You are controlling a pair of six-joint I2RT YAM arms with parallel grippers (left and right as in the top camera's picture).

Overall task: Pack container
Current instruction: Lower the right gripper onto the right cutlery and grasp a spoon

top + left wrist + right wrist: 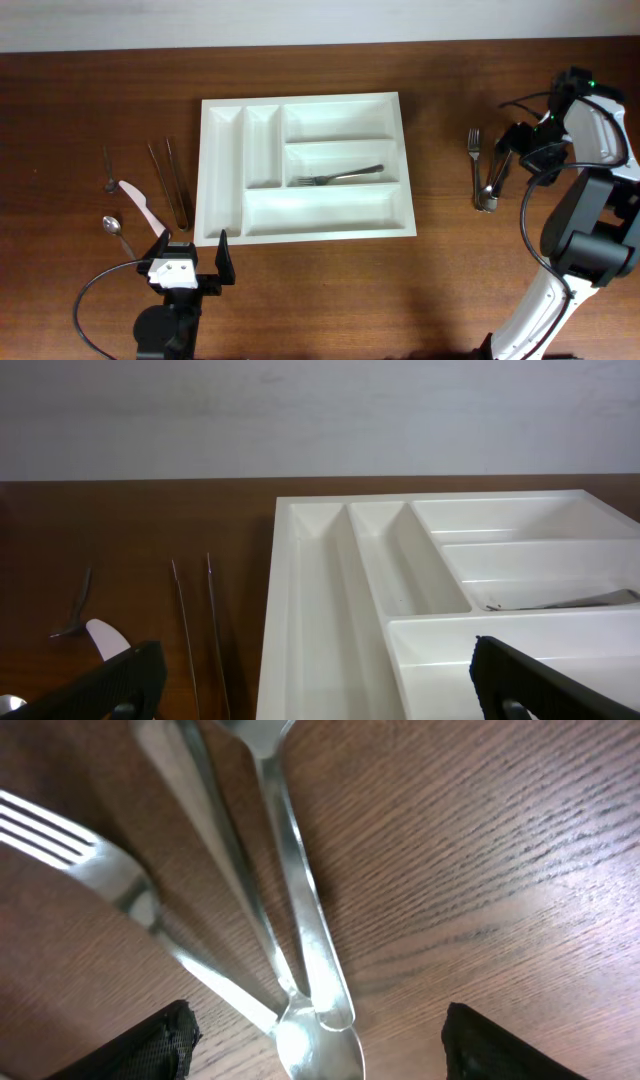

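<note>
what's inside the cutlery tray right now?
One fork lies in the middle long compartment of the cutlery tray. The other four compartments look empty from overhead. Nothing covers the tray; only the floor directly under the fork is hidden.

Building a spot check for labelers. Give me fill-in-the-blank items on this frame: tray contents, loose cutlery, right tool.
1. The fork inside the container lies in the ___ of its three long compartments.
2. The tongs lie on the table on the container's ___ side.
3. The right tool hangs over the cutlery pile with its jaws ___.
Missing words: middle; left; open.
</note>
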